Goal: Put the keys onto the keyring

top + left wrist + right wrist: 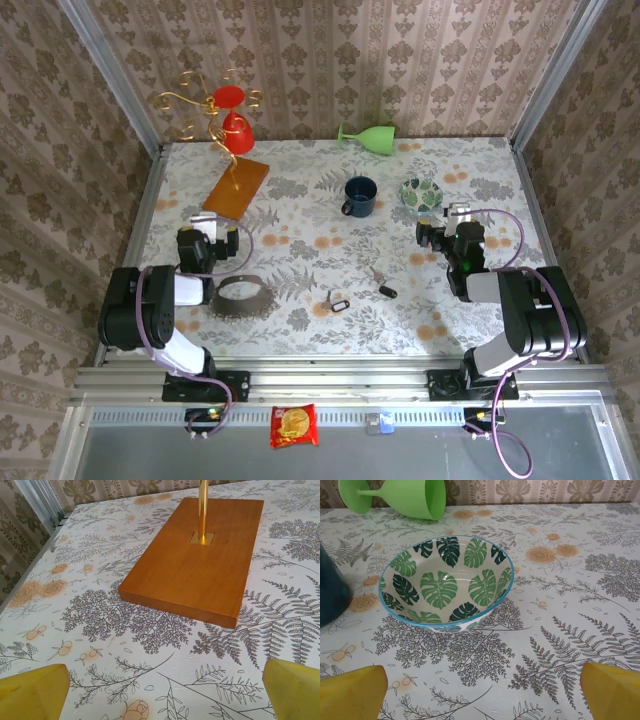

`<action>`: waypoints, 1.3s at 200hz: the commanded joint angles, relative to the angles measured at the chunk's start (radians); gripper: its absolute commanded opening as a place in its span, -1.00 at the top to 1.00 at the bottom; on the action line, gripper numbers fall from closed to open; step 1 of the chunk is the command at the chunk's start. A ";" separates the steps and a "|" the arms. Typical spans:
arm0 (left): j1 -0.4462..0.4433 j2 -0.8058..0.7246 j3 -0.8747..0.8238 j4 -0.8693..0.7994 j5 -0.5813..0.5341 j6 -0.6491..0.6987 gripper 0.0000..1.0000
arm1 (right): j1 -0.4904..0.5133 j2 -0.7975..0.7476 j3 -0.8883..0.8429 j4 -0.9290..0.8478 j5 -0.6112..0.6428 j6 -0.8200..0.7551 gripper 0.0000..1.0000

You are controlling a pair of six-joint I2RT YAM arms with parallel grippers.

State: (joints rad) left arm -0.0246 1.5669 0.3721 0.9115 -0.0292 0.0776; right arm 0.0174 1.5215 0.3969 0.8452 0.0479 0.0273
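The keyring [245,296], a broad, flat grey-brown band, lies on the floral table beside my left arm. Three tiny keys rest near the front middle: one [338,302] with a black head, one [386,291] dark and short, one [376,272] silver. My left gripper [212,224] [165,700] is open over bare tablecloth, its yellow fingertips [35,690] far apart, facing the wooden base. My right gripper [448,214] [482,700] is also open with nothing between its fingertips [612,690], pointing at the leaf-patterned bowl.
The gold wire stand's wooden base [197,555] [237,186] lies just ahead of the left gripper, a red glass [234,118] hanging on it. A leaf bowl [445,580] [421,192], a blue mug [359,195] and a tipped green goblet [370,137] stand at the back.
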 commanded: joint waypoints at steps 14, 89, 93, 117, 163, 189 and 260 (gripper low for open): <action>0.005 -0.011 0.023 0.003 0.012 -0.011 -1.00 | -0.003 0.008 0.014 -0.002 0.004 0.003 -1.00; 0.006 -0.010 0.022 0.003 0.012 -0.011 -1.00 | -0.003 0.008 0.016 -0.003 0.004 0.003 -1.00; 0.007 -0.011 0.023 0.002 0.013 -0.011 -1.00 | -0.002 0.008 0.015 -0.003 0.004 0.003 -1.00; 0.006 -0.010 0.022 0.002 0.015 -0.012 -1.00 | -0.003 0.008 0.016 -0.003 0.005 0.003 -1.00; 0.008 -0.011 0.021 0.002 0.016 -0.012 -1.00 | -0.003 0.008 0.016 -0.003 0.004 0.005 -1.00; 0.008 -0.029 -0.033 0.097 0.002 -0.016 -1.00 | -0.002 -0.013 0.014 -0.015 -0.001 0.001 -0.89; 0.003 -0.574 -0.022 -0.410 -0.092 -0.157 -1.00 | 0.086 -0.382 0.204 -0.641 0.055 0.184 -0.84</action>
State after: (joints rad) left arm -0.0246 1.1381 0.2630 0.8215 -0.0967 0.0196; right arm 0.0624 1.2190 0.5518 0.4423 0.0769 0.0860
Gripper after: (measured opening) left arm 0.999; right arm 0.932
